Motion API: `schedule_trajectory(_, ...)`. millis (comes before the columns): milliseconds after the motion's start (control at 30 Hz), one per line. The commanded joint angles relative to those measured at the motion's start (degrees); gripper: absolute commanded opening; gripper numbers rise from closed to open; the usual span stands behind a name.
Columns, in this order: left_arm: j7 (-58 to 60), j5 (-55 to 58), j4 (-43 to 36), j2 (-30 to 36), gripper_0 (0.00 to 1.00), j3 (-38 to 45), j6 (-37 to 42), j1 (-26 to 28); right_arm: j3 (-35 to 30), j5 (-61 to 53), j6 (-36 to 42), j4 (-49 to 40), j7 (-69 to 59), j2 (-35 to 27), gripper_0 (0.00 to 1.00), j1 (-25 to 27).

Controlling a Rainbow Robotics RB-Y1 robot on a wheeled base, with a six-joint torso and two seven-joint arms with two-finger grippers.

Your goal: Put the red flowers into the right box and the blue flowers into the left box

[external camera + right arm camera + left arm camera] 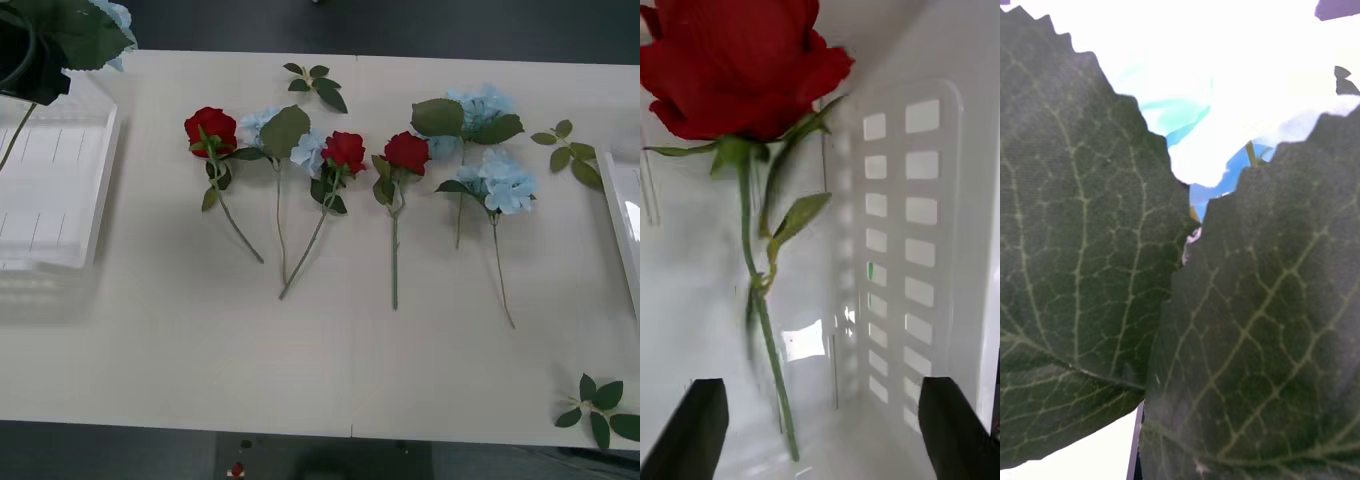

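Observation:
Three red flowers [211, 130] [344, 150] [406, 152] lie in a row on the table, with blue flowers [308, 150] [480, 105] [500, 180] among them. My left gripper [28, 62] hangs over the left box [60, 190], shut on a blue flower [112, 16] whose stem dangles below it. In the left wrist view its large green leaves [1082, 247] and pale petals [1195, 105] press close to the camera. Another red flower [737, 67] lies inside the right box [910, 225]. Above it my right gripper [820, 420] is open, its black fingers [696, 427] clear of the stem.
Flowerless leaf sprigs lie at the table's far edge [318, 85], at the right [570, 150] and at the near right corner [600, 410]. The right box's rim [625, 220] shows at the right edge. The table's near left corner is bare.

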Motion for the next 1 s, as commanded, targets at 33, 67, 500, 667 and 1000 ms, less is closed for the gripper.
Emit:
schedule_trajectory(33,-2.41,-0.93,0.95,1.28,0.00,2.19,-0.57,-0.98,-0.68,-5.33,8.85,-0.30,10.20,-4.13,0.87,-7.65)
schedule_trajectory(67,-2.50,-1.01,1.47,1.20,0.00,2.28,-0.66,-1.07,-0.68,-6.03,10.17,-0.57,11.17,-4.57,0.87,-8.44)
schedule_trajectory(500,-11.64,-2.33,18.35,1.55,0.00,2.89,-7.08,-5.82,-0.77,-33.80,35.57,-25.09,4.40,-17.14,0.87,-9.84)
schedule_trajectory(667,-14.63,-3.03,26.26,1.64,0.00,0.96,-10.95,-10.39,-0.85,-37.94,29.33,-35.99,-3.86,-19.34,0.88,-3.08)
schedule_trajectory(1000,-19.11,-7.34,36.10,2.07,0.00,-6.43,-21.49,-14.61,-0.85,-42.07,15.44,-46.53,-7.81,-18.20,0.89,6.59)
